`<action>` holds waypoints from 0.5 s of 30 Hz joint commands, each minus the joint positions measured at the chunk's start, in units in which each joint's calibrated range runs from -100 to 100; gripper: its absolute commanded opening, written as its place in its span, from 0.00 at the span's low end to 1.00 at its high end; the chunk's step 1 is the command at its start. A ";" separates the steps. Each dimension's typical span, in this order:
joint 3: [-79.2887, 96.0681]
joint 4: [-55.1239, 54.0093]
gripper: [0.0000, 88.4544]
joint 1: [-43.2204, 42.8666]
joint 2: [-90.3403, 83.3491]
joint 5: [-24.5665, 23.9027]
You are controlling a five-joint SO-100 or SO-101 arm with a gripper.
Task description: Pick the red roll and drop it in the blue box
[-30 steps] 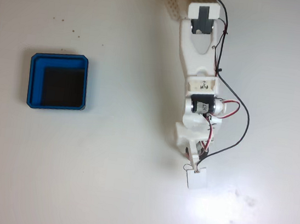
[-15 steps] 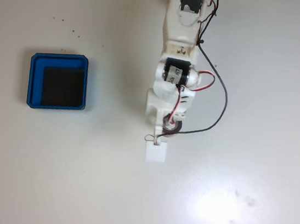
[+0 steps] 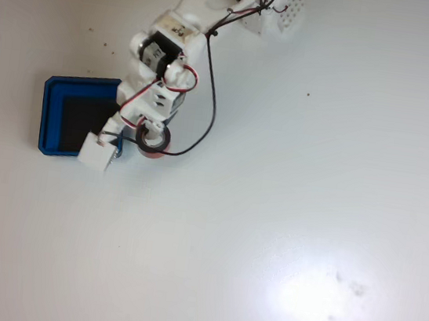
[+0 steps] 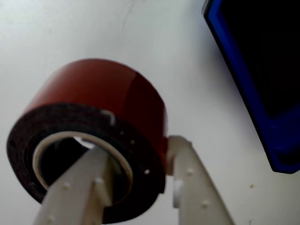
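We hold red roll [image 4: 101, 126] pinched through wall in gripper [image 4: 138, 161], just beside blue box [image 3: 50, 119]; drop into box left.

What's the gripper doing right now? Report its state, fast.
Gripper: shut on the red roll, one finger through its hollow centre, one outside the wall.

Hobby or lab robotics bench. Indicators: a plain white tabletop [image 3: 283, 241] with a rounded corner, a white 3D-printed arm [image 3: 160, 66] with exposed servo motors and loose red and black wiring [image 3: 206, 104] (unsheathed), and a white perforated part of the arm at the tabletop's far edge.
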 commanded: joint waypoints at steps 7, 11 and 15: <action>-3.74 -0.49 0.01 14.43 -3.17 0.11; -3.65 -2.22 0.01 16.48 -3.17 -0.42; -3.38 -3.70 0.01 16.48 -3.08 0.11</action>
